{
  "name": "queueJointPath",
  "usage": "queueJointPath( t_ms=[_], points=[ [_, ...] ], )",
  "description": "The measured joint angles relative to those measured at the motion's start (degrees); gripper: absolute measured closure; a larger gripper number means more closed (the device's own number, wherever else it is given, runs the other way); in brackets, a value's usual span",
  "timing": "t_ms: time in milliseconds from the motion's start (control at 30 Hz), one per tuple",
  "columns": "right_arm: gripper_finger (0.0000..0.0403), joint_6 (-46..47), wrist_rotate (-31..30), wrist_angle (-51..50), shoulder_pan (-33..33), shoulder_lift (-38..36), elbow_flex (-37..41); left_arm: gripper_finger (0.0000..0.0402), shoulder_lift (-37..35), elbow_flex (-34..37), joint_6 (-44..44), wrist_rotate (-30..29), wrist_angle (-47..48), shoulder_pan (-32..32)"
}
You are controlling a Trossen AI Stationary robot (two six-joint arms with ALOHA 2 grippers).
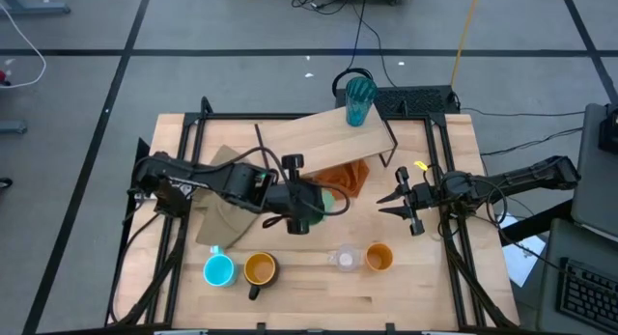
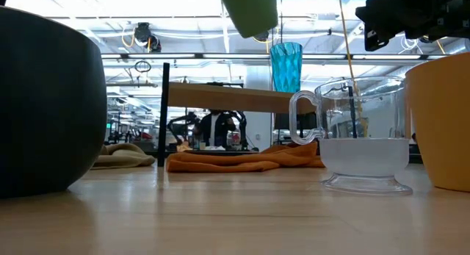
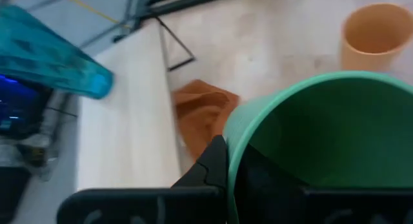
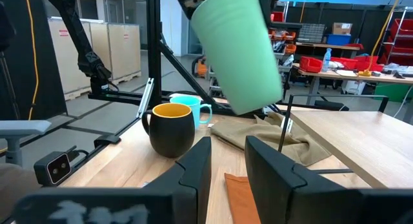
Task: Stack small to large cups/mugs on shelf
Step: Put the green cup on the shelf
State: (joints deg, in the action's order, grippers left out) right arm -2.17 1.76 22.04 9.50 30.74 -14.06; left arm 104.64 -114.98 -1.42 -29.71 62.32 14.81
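Observation:
My left gripper (image 1: pixel 314 211) is shut on the green cup (image 1: pixel 334 202), which is held in the air beside the shelf's near edge; the cup also shows in the right wrist view (image 4: pixel 239 50) and in the low view (image 2: pixel 250 11). The plywood shelf (image 1: pixel 319 134) carries the tall teal tumbler (image 1: pixel 359 99), standing upright at its far right end. My right gripper (image 1: pixel 398 204) is open and empty, right of the cup. The blue mug (image 1: pixel 218 270), black mug (image 1: pixel 259 269), clear glass (image 1: pixel 344 259) and orange cup (image 1: pixel 379 257) stand in a row near the table's front edge. My left gripper holds the green cup by its rim (image 3: pixel 233 153), with one finger (image 3: pixel 216 166) outside the wall and the other inside the cup. The cup is lifted clear of the table and hangs tilted below the fingers, mouth up.
An orange cloth (image 1: pixel 344 178) lies under the shelf's near side. A beige cloth (image 1: pixel 227 217) lies left of it, under my left arm. Black frame bars run along the table's left and right sides.

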Motion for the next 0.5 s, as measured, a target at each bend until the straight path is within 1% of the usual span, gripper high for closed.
queueJointPath(
  t_ms=[67,133,367,500],
  points=[
    [0.0316,0.0,0.0,0.0,0.0,0.0,0.0,0.0398,0.0,0.0,0.2,-3.1,-0.6,0.6],
    [0.0316,0.0,0.0,0.0,0.0,0.0,0.0,0.0398,0.0,0.0,0.5,-4.4,-1.5,1.0],
    [0.0316,0.0,0.0,0.0,0.0,0.0,0.0,0.0398,0.0,0.0,1.9,-4.2,-2.4,1.4],
    [0.0316,0.0,0.0,0.0,0.0,0.0,0.0,0.0398,0.0,0.0,1.8,-1.2,-2.4,1.2]
  ],
)
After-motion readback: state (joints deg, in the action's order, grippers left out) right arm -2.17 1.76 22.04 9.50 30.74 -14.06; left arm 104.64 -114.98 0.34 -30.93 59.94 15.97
